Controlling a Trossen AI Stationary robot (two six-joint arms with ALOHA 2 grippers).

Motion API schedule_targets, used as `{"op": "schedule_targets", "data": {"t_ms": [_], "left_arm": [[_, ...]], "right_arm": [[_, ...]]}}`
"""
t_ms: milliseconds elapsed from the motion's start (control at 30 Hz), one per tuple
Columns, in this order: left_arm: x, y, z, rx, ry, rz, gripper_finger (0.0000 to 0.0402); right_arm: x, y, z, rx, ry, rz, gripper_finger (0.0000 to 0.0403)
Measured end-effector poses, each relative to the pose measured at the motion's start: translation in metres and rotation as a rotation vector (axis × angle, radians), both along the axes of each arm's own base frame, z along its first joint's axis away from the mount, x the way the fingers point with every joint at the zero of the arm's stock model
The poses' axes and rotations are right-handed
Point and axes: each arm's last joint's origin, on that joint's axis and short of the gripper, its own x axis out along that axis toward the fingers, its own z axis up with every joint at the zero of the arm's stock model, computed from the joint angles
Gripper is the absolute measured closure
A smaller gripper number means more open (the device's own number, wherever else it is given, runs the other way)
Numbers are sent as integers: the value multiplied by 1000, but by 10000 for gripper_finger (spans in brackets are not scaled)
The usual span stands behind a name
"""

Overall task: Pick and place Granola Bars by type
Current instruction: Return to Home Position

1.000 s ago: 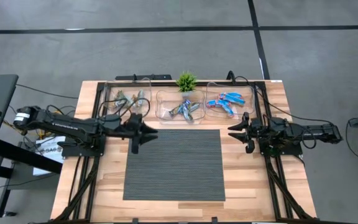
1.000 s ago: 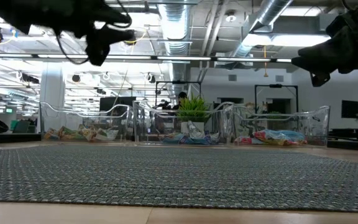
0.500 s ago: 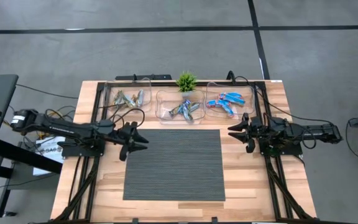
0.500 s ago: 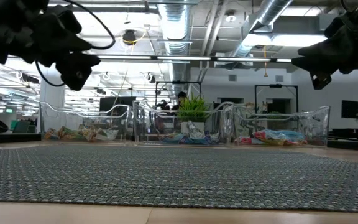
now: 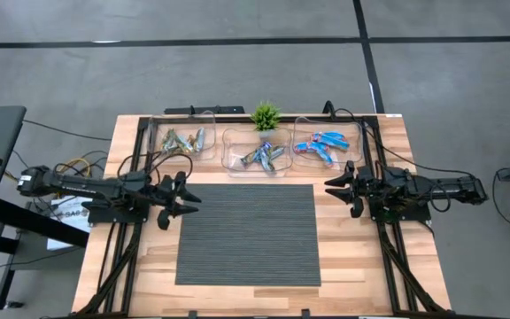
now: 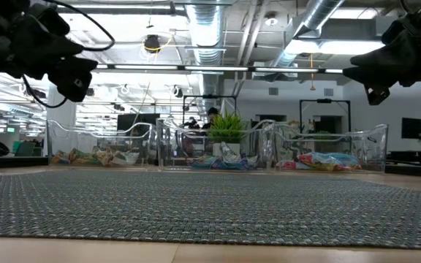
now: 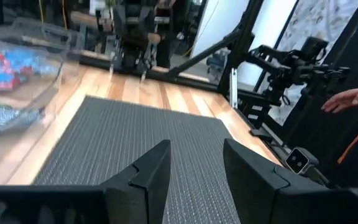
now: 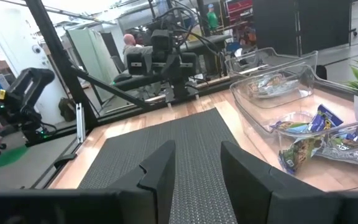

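Hovering over the left edge of the dark grey ribbed mat (image 5: 246,235), the left gripper (image 5: 181,195) has its fingers spread and nothing between them. The right gripper (image 5: 335,189) hangs just off the mat's right edge, also spread and empty; both arms sit low and level over the light wooden table (image 5: 343,257).

Task looks done, by my read. No bars lie on the mat or on bare wood. The tan-green foil-wrapped granola bars (image 5: 184,140) lie in the left clear plastic bin (image 5: 156,133), the blue-brown mixed granola bars (image 5: 262,156) in the middle clear plastic bin (image 5: 227,151), and the bright blue granola bars (image 5: 321,143) in the right clear plastic bin (image 5: 299,124). Only parking the arms seems left.

A small green potted plant (image 5: 265,115) stands behind the middle bin. A person's hand (image 7: 353,96) shows beyond the table, well apart. Nothing blocks either arm; cables run near the left bin.
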Motion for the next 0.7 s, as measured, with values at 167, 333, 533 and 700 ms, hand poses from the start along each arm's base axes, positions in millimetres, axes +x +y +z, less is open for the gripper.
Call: {"op": "schedule_targets", "data": {"t_ms": [167, 333, 533, 700], "left_arm": [[-9, 0, 0, 34, -8, -10, 262], [-17, 1, 2, 85, -50, -13, 262], [-25, 1, 5, 161, -80, 3, 262], [-27, 4, 6, 210, -89, 77, 262]], "right_arm": [[0, 0, 0, 0, 0, 0, 282], [0, 0, 0, 0, 0, 1, 282], [0, 0, 0, 0, -1, 1, 282], [0, 0, 0, 0, -1, 0, 282]]}}
